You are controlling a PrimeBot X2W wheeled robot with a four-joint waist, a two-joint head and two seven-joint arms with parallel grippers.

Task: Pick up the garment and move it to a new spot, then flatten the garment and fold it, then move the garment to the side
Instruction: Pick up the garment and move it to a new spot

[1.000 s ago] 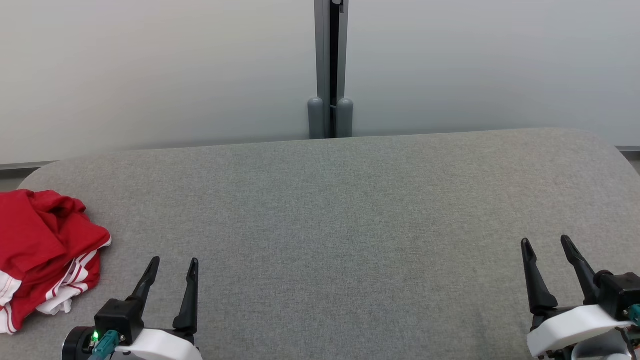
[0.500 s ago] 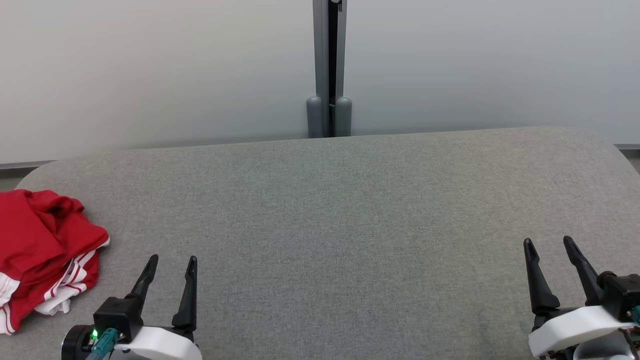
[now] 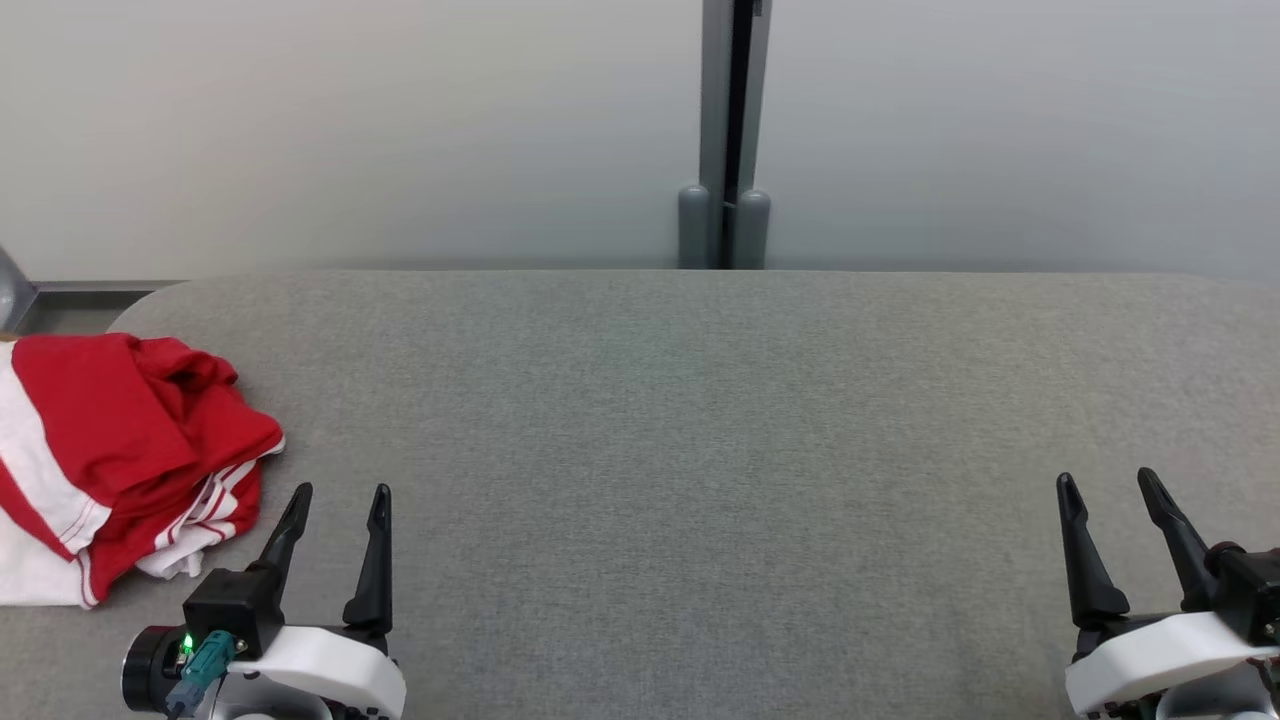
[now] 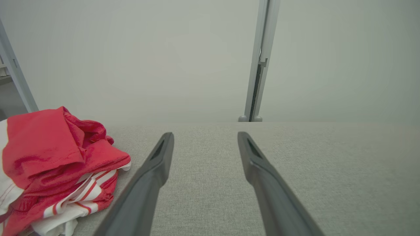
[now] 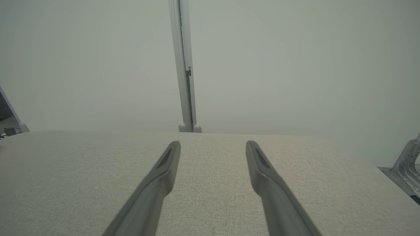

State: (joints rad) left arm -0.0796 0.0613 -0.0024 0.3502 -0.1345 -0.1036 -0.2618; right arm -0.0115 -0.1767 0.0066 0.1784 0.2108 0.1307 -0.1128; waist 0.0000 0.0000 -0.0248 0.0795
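Garment (image 3: 130,440) partly off-view, L edge

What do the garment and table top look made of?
Garment: soft knit cloth, maybe cotton jersey, matte red with white stripes; it slumps in loose folds. Table top: grey woven fabric cover, matte, with a fine flecked weave; what lies under it is hidden.

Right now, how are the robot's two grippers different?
The left gripper sits beside the crumpled red-and-white garment; the right gripper is far from it. The left gripper's fingers lean rightward; the right gripper's lean leftward. Both are open, empty, over the grey table.
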